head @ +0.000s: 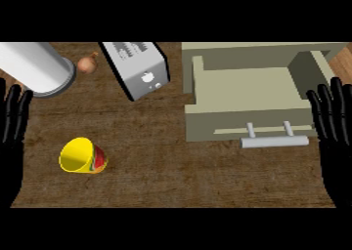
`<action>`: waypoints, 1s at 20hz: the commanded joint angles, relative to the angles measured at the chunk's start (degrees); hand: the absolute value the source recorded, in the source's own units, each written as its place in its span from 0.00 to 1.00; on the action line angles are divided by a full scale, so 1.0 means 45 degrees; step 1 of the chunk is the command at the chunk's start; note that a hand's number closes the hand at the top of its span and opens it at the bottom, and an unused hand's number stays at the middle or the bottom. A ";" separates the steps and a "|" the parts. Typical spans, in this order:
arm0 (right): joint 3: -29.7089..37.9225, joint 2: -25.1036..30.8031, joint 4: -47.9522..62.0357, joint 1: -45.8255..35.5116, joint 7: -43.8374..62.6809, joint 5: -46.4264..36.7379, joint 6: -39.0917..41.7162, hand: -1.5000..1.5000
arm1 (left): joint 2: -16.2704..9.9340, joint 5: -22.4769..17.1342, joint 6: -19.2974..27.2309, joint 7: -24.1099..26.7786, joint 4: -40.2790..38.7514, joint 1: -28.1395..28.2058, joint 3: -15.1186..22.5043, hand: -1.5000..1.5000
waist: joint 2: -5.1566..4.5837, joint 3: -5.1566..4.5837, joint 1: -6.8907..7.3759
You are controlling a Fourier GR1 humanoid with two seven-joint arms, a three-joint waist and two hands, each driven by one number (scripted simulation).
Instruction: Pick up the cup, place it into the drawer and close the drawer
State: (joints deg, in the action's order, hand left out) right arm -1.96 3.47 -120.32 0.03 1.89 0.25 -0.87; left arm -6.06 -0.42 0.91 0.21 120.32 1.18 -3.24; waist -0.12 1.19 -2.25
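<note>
Nearest the viewer, the yellow cup (83, 156) stands on the brown bench (171, 180), left of centre. It is upright, not tipped: its open yellow mouth faces up, and its red-and-green outside shows at the lower right.

The left hand (9, 122) shows at the left edge, fingers straight and pointing up, holding nothing and at rest. The right hand (336, 117) shows at the right edge in the same way, wide and empty, its fingers lying just beside the drawer's right wall.

The cup lies to the right of and a little below the left hand's fingers, near it, and well apart from the right hand, with the drawer's front between. So the left hand is judged the better placed to take it, coming in from the cup's left side.

Farther back, the beige drawer (208, 105) stands pulled open, its bar handle (274, 141) towards the viewer. Beyond, a toaster (139, 66), an onion (88, 63) and a white cylinder (31, 66) sit along the far left.
</note>
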 commanded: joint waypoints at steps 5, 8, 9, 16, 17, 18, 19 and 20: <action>0.0208 0.0170 0.0055 -0.0168 -0.0584 -0.0091 0.0119 0.00 | -0.2165 -0.4658 -0.5673 0.0831 -0.0398 -0.0299 0.0863 0.00 | 0.0023 -0.0311 0.0407; -0.0636 0.0729 0.0628 0.0109 0.0119 0.0068 0.1223 0.00 | -0.2398 -0.7182 -0.6769 -0.0537 -0.1928 0.0706 0.0918 0.00 | -0.0127 -0.0319 0.0582; -0.0518 0.0658 0.0818 0.0285 -0.0006 0.0098 0.1158 0.00 | -0.3050 -0.8021 -0.7447 -0.0370 -0.2580 0.0472 0.0155 0.00 | -0.0120 -0.0307 0.0483; 0.0468 0.1259 0.1983 -0.1279 0.0364 0.0901 0.1815 0.00 | -0.4760 -1.0007 -1.0072 -0.0611 -0.7144 -0.1478 -0.1197 0.00 | -0.0018 -0.0269 0.0435; 0.0012 0.0885 0.1385 -0.1938 0.1635 0.0697 0.1225 0.00 | -0.5069 -0.9664 -1.1199 0.0034 -0.7423 -0.0621 -0.1656 0.00 | -0.0003 -0.0280 0.0517; -0.0039 0.0784 0.1768 -0.1567 0.0779 0.0344 0.1252 0.00 | -0.4782 -0.8727 -1.1081 0.0270 -0.8873 -0.1943 -0.1655 0.00 | -0.0015 -0.0276 0.0407; 0.0676 0.1142 0.2497 -0.1425 0.0019 0.0909 0.1803 0.00 | -0.5003 -0.9104 -1.1101 -0.0126 -0.9040 -0.2076 -0.1670 0.00 | -0.0011 -0.0268 0.0426; 0.0567 0.1072 0.1720 -0.1255 0.0501 0.0943 0.1714 0.00 | -0.5023 -0.8708 -1.1253 0.0079 -0.9662 -0.2636 -0.1932 0.00 | 0.0005 -0.0269 0.0404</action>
State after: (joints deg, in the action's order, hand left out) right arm -0.83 7.85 -112.94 -5.39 4.34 3.34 5.82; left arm -27.00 -41.35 -45.37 -0.37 86.38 -5.72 -9.63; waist -0.21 -0.05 -0.32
